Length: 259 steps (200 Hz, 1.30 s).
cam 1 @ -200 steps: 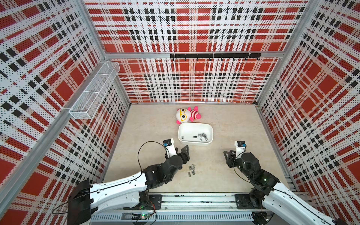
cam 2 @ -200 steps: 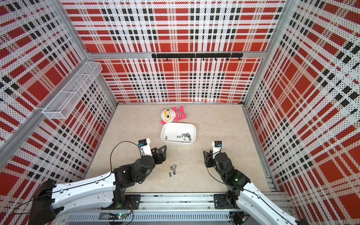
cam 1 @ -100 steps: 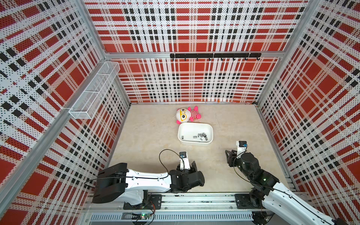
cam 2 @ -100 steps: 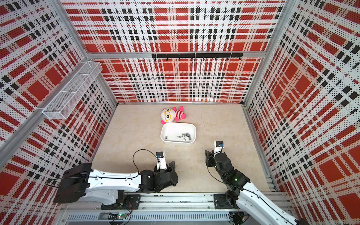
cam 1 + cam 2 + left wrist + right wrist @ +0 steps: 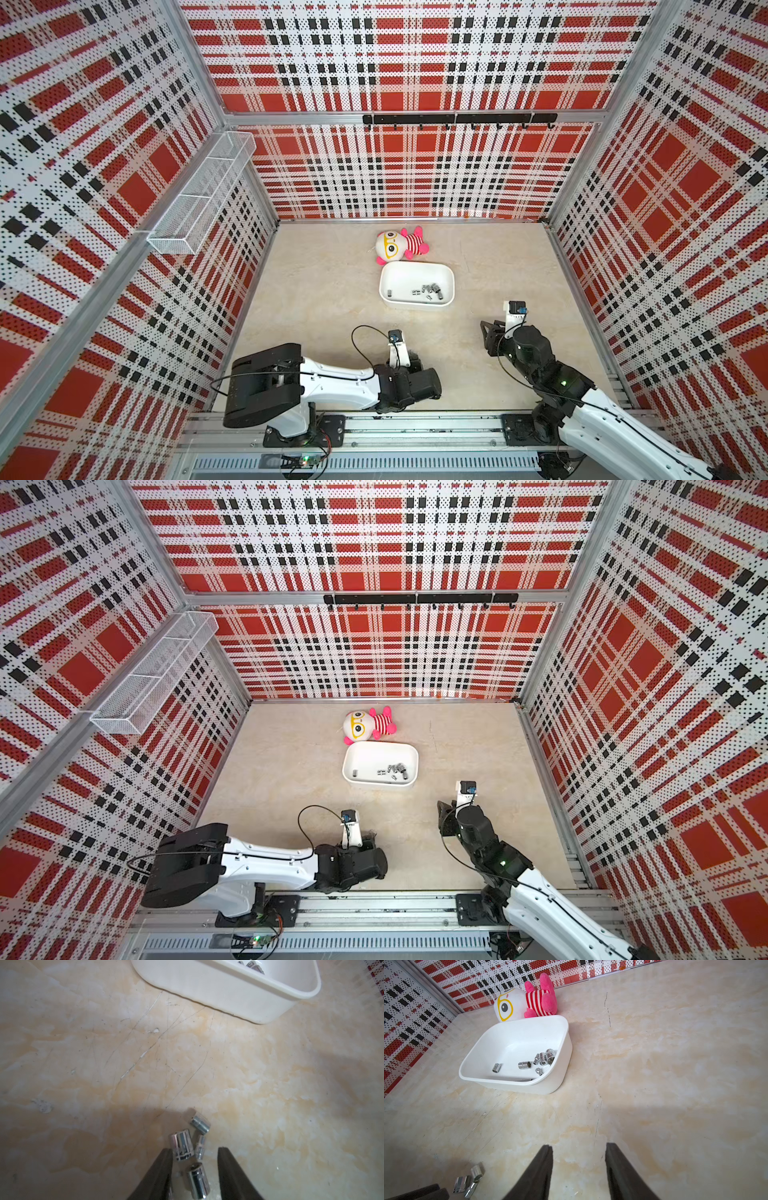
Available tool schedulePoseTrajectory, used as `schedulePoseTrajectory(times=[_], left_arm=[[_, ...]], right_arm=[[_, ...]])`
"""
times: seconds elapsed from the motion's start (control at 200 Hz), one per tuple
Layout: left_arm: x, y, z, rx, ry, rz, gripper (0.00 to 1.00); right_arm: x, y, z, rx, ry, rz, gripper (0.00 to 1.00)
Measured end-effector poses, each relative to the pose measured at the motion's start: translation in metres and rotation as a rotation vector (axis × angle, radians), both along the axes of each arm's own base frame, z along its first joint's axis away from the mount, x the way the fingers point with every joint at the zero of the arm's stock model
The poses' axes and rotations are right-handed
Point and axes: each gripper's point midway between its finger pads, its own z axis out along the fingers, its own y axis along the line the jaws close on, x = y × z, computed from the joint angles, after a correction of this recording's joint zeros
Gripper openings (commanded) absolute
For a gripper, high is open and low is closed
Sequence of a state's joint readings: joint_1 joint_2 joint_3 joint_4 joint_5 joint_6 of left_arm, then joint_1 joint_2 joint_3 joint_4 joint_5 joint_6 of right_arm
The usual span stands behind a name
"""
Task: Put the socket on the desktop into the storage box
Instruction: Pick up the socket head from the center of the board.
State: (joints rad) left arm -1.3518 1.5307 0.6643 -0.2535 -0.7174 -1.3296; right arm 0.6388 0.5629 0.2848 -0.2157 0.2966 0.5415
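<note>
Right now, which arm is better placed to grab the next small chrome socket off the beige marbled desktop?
Left. The left gripper straddles one small chrome socket, jaws apart, three more beside it. The right gripper hangs open over bare beige desktop, away from them.

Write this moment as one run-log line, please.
left claw: open, around one socket on desktop | right claw: open, empty | storage box: several sockets inside

The space is enclosed by perforated walls (image 5: 415,62) printed in red, black and white plaid, framed by aluminium posts (image 5: 193,54). A white wire-mesh basket (image 5: 199,195) is hung on the left wall; a black hook rail (image 5: 457,119) is fixed across the back. The beige desktop (image 5: 324,299) is evenly lit.
</note>
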Motion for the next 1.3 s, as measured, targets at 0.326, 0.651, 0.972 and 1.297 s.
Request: schedulePoseTrajectory(times=[0.326,0.651,0.972,1.297], left_arm=[[0.010,0.010,-0.008,-0.006,0.016,0.034,0.40],[0.009,0.006,-0.011,-0.013,0.026,0.019,0.35],[0.008,0.006,-0.017,0.001,0.040,0.015,0.36],[0.008,0.009,-0.025,0.023,0.054,0.020,0.30]], right_arm=[[0.000,0.000,-0.001,-0.002,0.003,0.000,0.47],[0.000,0.000,-0.002,-0.004,0.006,0.000,0.47],[0.001,0.000,-0.003,-0.007,0.009,0.000,0.47],[0.001,0.001,-0.006,-0.013,0.021,0.003,0.47]])
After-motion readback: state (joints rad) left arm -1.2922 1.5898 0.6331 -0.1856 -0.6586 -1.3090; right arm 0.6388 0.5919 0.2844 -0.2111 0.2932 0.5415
